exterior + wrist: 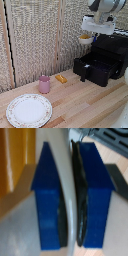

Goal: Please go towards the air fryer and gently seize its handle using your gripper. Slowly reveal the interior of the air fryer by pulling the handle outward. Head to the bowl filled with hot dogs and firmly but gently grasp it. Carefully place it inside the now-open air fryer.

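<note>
Nearest on the wooden desk [80,102], one floral-rimmed plate [29,110] is seen by the front edge, with open boards between it and the appliance. Farther back, one pink cup [44,84] and one orange block [61,78] are set near the woven screen [35,35]. At the far right edge, the single air fryer [112,52] is found with its drawer [97,67] pulled out, handle [84,73] foremost. Above it, one bowl [85,39] with hot dogs [85,36] is held aloft. In the wrist view the gripper [73,193] is shown with its blue fingertips [49,203] pinched on the bowl's white rim.
</note>
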